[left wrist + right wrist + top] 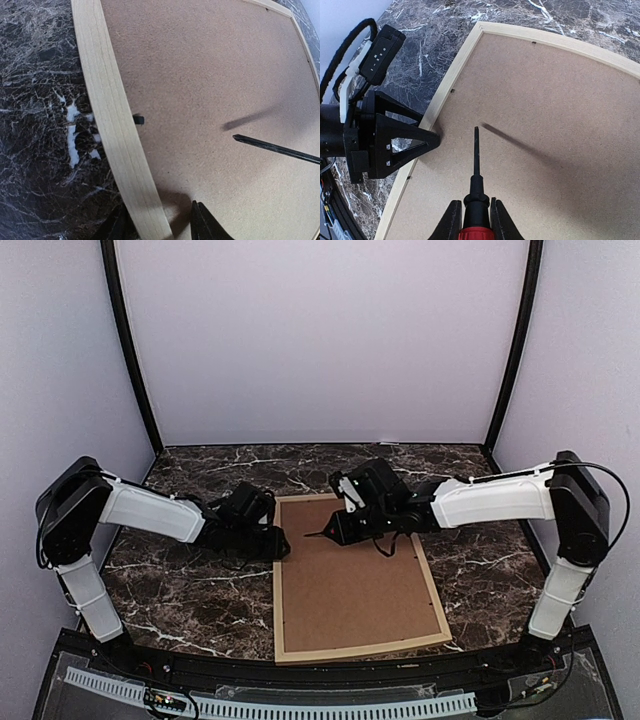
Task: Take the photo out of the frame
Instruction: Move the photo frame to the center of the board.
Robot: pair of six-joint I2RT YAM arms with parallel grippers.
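The right gripper (475,206) fills the bottom of its own wrist view, its two black fingers (451,220) pressed tight on the red and black handle of a slim black-shafted screwdriver (476,182). The shaft points out over the plain brown backing board (355,585), with the tip low above it and close to its own shadow. Whether the tip touches the board I cannot tell.

The large rectangular frame of thin light wood (360,650) lies face down in the middle of the dark marble-patterned table (185,600). Its near rail runs along the table's near edge, and the whole frame is turned slightly askew. The backing board sits inside the frame and covers all of its opening, so the photo cannot be seen in any view.

The left gripper (156,222) is at the far part of the frame's left rail. It stands moderately apart and holds nothing: one finger is on the table side of the rail and the other finger (202,225) is over the board, just clear of the wood. A small black retaining tab (138,119) sticks out from that rail onto the board, just ahead of the left gripper.
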